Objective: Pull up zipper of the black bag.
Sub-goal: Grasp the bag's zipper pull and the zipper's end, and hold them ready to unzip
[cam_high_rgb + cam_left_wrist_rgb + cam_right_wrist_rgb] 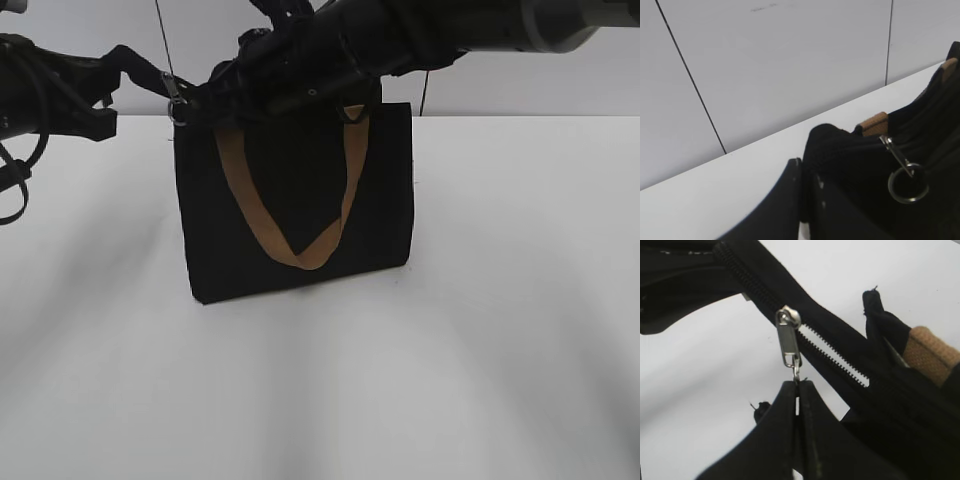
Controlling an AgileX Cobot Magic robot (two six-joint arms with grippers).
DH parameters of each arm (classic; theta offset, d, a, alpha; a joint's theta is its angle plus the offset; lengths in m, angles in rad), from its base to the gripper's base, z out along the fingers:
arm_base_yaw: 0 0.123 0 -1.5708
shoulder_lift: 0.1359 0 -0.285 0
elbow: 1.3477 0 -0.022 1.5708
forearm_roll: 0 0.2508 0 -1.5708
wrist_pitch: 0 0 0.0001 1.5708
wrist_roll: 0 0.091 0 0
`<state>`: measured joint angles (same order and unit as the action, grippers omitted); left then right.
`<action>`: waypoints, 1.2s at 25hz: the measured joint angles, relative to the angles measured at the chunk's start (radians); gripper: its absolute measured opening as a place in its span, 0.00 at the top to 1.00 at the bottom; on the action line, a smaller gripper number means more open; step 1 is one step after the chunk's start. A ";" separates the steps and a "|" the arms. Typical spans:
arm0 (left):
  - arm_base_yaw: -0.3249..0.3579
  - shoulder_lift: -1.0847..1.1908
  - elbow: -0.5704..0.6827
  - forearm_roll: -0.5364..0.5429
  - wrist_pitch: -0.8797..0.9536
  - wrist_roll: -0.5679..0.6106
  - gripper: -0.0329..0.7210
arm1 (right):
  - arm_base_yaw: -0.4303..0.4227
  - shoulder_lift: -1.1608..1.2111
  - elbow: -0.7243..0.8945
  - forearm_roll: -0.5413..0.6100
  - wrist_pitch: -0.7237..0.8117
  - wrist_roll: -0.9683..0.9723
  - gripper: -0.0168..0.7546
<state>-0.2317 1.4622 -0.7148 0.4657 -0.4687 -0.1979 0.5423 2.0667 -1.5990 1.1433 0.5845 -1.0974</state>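
Observation:
The black bag (385, 190) stands upright on the white table, one tan handle (232, 180) drooping in a V on its face. My left gripper (108, 85) is shut on black fabric at the bag's top left corner (802, 172) and holds it out to the left. A silver ring and clasp (907, 182) sits beside that corner (176, 100). My right gripper (228, 82) reaches across over the bag's top. In the right wrist view its jaws (797, 385) are shut on the lower end of the silver zipper pull (789, 337). Zip teeth (840, 357) lie apart ahead of the slider.
The white table (500, 350) spreads all round the bag. A pale wall with dark vertical seams (690, 85) runs behind it. A tan strap tab (930, 355) sits at the bag's rim near the zip line.

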 joint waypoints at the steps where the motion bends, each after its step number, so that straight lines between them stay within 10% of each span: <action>1: 0.000 0.000 0.000 0.000 0.000 0.000 0.95 | 0.000 0.000 0.000 0.000 0.004 0.000 1.00; 30: -0.004 -0.001 0.000 0.014 0.210 0.000 0.95 | -0.097 -0.048 -0.001 -0.035 0.127 0.011 1.00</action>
<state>-0.2356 1.4610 -0.7148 0.4797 -0.2591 -0.1979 0.4451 2.0192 -1.5998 1.1079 0.7113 -1.0869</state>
